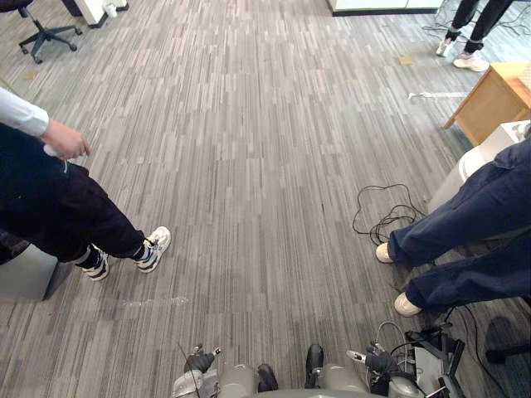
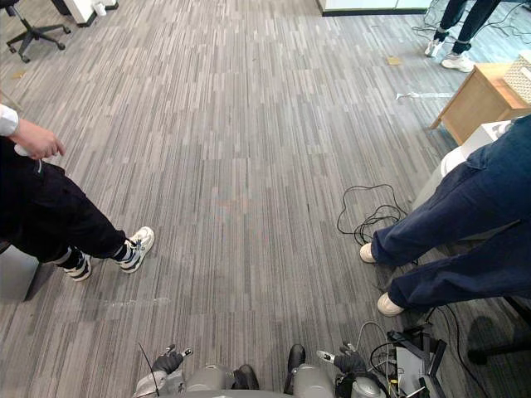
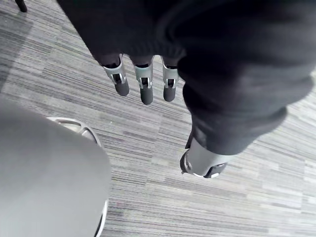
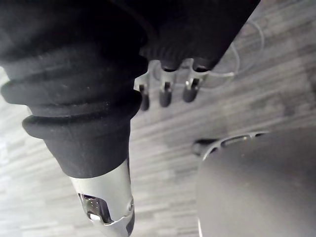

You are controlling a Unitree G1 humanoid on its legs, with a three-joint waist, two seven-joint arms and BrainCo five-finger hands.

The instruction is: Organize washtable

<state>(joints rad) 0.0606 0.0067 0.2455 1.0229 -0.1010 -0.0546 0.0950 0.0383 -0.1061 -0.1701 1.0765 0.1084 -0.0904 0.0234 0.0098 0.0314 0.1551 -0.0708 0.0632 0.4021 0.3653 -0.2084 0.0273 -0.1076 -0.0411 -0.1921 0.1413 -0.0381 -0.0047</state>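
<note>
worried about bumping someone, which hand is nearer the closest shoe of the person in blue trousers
Right. The right hand hangs at the robot's side, just short of that shoe and slightly to its left. The left hand hangs much farther off to the shoe's left.

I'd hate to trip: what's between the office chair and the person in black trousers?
Just striped carpet with a small tan mark, between chair and person; left eye view.

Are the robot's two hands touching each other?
Apart. The left eye view shows the left hand and right hand hanging at opposite sides, a wide gap between them.
</note>
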